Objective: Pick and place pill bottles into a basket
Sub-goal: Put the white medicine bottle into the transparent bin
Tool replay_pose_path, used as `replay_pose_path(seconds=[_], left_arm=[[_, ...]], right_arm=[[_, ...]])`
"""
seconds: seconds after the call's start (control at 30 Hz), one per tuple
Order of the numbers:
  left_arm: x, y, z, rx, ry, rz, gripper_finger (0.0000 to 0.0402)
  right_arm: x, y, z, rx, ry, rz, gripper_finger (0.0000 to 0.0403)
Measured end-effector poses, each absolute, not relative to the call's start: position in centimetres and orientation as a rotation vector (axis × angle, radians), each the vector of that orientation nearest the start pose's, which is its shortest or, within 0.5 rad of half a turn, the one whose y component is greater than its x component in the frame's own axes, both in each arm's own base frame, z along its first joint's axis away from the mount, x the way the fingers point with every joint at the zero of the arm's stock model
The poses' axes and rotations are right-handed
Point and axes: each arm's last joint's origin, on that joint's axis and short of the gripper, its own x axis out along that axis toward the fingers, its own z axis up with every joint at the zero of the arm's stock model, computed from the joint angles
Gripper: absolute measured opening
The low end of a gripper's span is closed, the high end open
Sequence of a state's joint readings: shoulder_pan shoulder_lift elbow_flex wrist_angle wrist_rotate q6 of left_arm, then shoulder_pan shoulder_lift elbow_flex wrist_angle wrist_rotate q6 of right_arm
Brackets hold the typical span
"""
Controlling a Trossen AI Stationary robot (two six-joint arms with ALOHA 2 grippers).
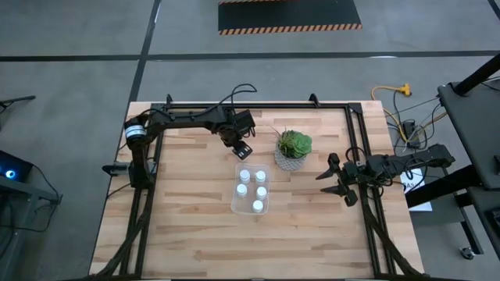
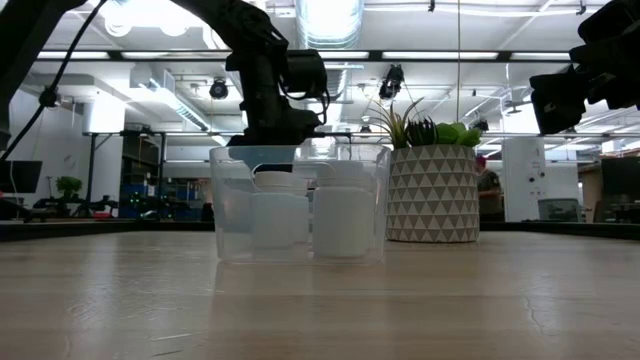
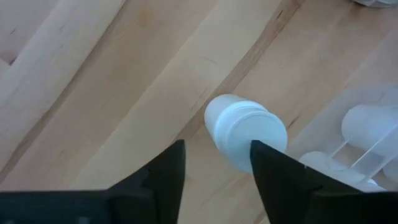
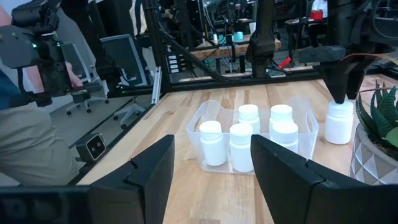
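Unlabelled pill bottle beside basket under open left tool; right tool open.

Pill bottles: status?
Left hand over sixth pill bottle, beside basket. Right hand open, waiting by plant. Five bottles in basket. Nothing blocking.
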State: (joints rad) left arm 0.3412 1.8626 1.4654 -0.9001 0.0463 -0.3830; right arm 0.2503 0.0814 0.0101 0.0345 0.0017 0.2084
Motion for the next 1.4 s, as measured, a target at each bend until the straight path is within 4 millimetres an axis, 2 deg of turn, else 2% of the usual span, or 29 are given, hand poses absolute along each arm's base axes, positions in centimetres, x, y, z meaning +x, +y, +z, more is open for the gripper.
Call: replay_pose_path(seconds=[0.23,0.57,0.87,1.2,1.4], left_arm=[[35.2,12.4,22.8,-0.579,1.211,0.497,0.0198],[36.1,12.3,24.9,-0.637,1.132,0.479,0.0202],[36.3,10.8,24.4,-0.607,1.174,0.469,0.0202],[36.2,10.8,24.1,-0.588,1.183,0.494,0.0202],[36.6,10.6,23.1,-0.594,1.216,0.479,0.0202]], right_arm=[[9.9,2.5,16.4,0.201,0.062,0.244,0.0201],[9.9,2.5,16.4,0.201,0.062,0.244,0.0201],[9.9,2.5,16.4,0.201,0.062,0.244,0.0201],[9.9,2.5,16.4,0.201,0.062,0.244,0.0201],[9.9,2.5,16.4,0.202,0.062,0.244,0.0201]])
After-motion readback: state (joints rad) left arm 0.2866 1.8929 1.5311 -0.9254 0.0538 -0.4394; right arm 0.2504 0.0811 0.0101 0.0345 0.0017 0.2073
